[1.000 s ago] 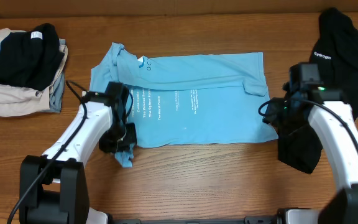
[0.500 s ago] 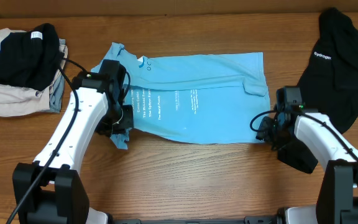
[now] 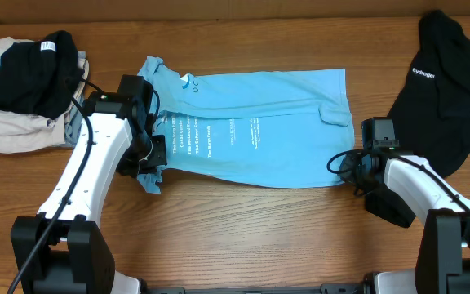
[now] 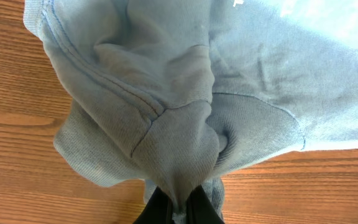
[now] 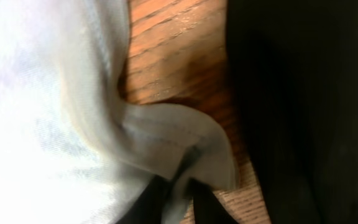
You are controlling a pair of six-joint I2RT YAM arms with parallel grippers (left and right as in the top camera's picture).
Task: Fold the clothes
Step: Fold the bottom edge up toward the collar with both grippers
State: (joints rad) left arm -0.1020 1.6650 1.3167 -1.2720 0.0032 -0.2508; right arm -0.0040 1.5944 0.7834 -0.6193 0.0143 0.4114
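A sky-blue T-shirt (image 3: 251, 131) with white lettering lies spread across the middle of the wooden table. My left gripper (image 3: 147, 167) is shut on its bunched lower-left corner; in the left wrist view the fabric (image 4: 185, 124) is pinched between the jaws (image 4: 179, 208). My right gripper (image 3: 351, 170) is closing on the shirt's lower-right corner, and the right wrist view shows the hem (image 5: 166, 137) between the jaws (image 5: 178, 199). A black top (image 3: 443, 82) with a small white logo lies at the far right, beside my right arm.
A stack of folded garments, black (image 3: 31, 69) over beige (image 3: 6, 131), sits at the far left. The black top (image 5: 303, 112) lies close beside my right gripper. Bare wood (image 3: 251, 237) runs along the table's front.
My left gripper has carried the shirt's lower-left corner back and to the left. My right gripper moved down to the lower-right corner and is closing on it. The shirt's front edge now sags.
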